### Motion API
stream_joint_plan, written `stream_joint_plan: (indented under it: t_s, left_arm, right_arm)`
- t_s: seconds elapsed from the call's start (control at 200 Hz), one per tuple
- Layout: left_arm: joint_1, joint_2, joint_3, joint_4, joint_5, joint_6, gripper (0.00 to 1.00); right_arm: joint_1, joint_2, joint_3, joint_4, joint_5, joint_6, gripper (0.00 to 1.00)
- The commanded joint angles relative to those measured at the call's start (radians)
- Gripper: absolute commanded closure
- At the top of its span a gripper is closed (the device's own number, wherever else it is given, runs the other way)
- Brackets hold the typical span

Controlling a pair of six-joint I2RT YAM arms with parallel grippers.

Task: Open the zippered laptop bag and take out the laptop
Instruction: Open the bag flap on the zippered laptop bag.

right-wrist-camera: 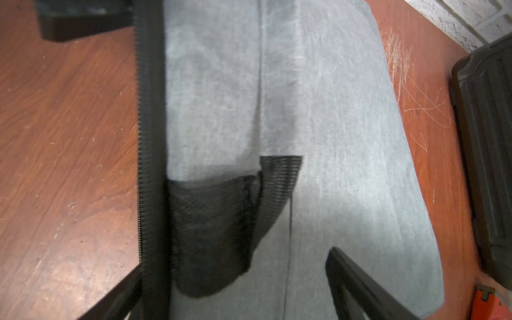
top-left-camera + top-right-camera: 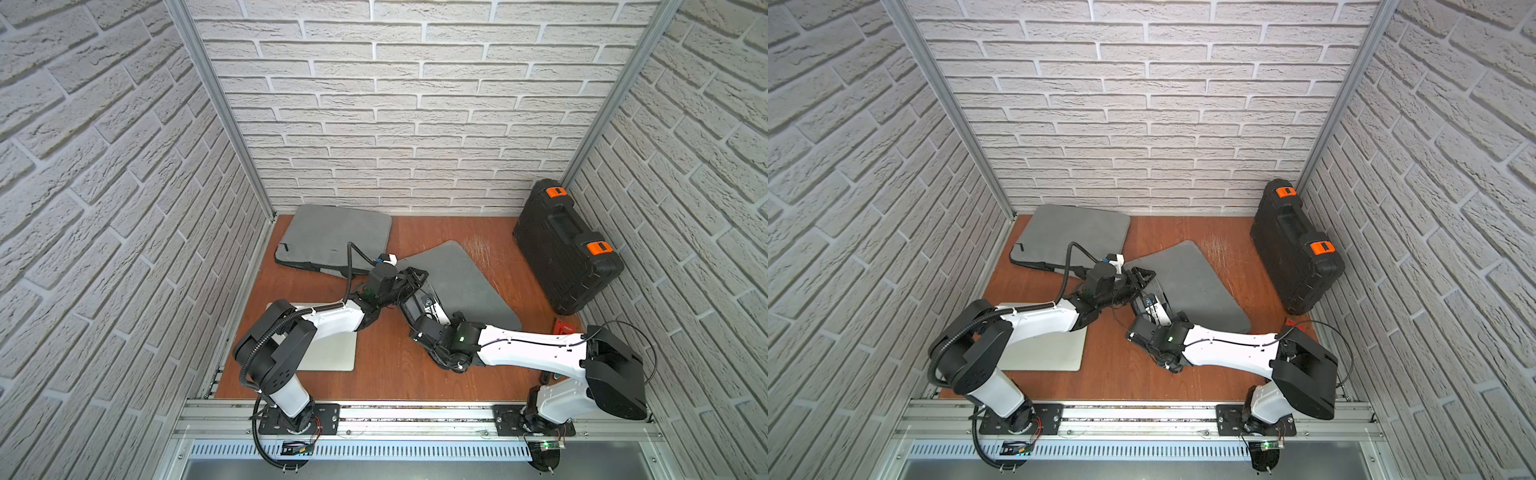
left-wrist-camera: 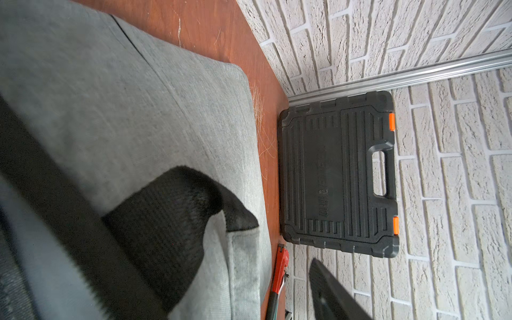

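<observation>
A grey laptop bag [image 2: 461, 282] lies slanted mid-table in both top views. Its near-left edge is unzipped: the right wrist view shows the black zipper tape [image 1: 149, 138] and black mesh lining [image 1: 216, 221]. My right gripper [image 1: 235, 291] is open over that edge, one finger on each side of the zipper tape. My left gripper [image 2: 415, 275] is at the same edge. One finger [image 3: 332, 293] stands clear of the fabric; the bag [image 3: 138, 110] hides the other. A silver laptop [image 2: 332, 353] lies flat at the front left, partly under my left arm.
A second grey bag [image 2: 332, 237] lies at the back left. A black tool case [image 2: 565, 249] with orange latches leans in the back right corner. A red wrench [image 3: 281, 266] lies by the right wall. Brick-patterned walls close in three sides.
</observation>
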Motion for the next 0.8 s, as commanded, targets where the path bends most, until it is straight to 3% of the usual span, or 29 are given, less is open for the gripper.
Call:
stream_joint_plan:
  t_s: [0.0, 0.05, 0.235, 0.295, 0.38, 0.48, 0.68, 0.795]
  left_arm:
    - [0.015, -0.027, -0.006, 0.065, -0.003, 0.022, 0.32]
    - [0.018, -0.029, -0.006, 0.065, -0.003, 0.021, 0.32]
    - [0.021, -0.037, -0.01, 0.062, -0.003, 0.023, 0.32]
    - [0.022, -0.041, -0.012, 0.057, -0.004, 0.026, 0.32]
    - [0.028, -0.047, -0.019, 0.054, -0.006, 0.028, 0.31]
    - [0.034, -0.059, -0.035, 0.055, -0.01, 0.027, 0.3]
    - [0.06, -0.102, -0.086, 0.05, -0.02, 0.03, 0.2]
    - [0.075, -0.147, -0.126, 0.023, -0.038, 0.037, 0.12]
  right_arm:
    - [0.01, 0.058, 0.027, 0.013, 0.065, 0.037, 0.06]
    - [0.011, 0.082, 0.037, 0.005, 0.091, 0.05, 0.0]
    - [0.011, 0.139, 0.065, -0.045, 0.172, 0.111, 0.03]
    - [0.01, 0.141, 0.064, -0.047, 0.183, 0.113, 0.14]
    - [0.007, 0.138, 0.066, -0.056, 0.197, 0.115, 0.48]
    - [0.003, 0.135, 0.076, -0.086, 0.218, 0.129, 0.72]
    - [-0.001, 0.104, 0.106, -0.116, 0.224, 0.112, 0.94]
    - [-0.005, 0.072, 0.123, -0.122, 0.222, 0.096, 0.94]
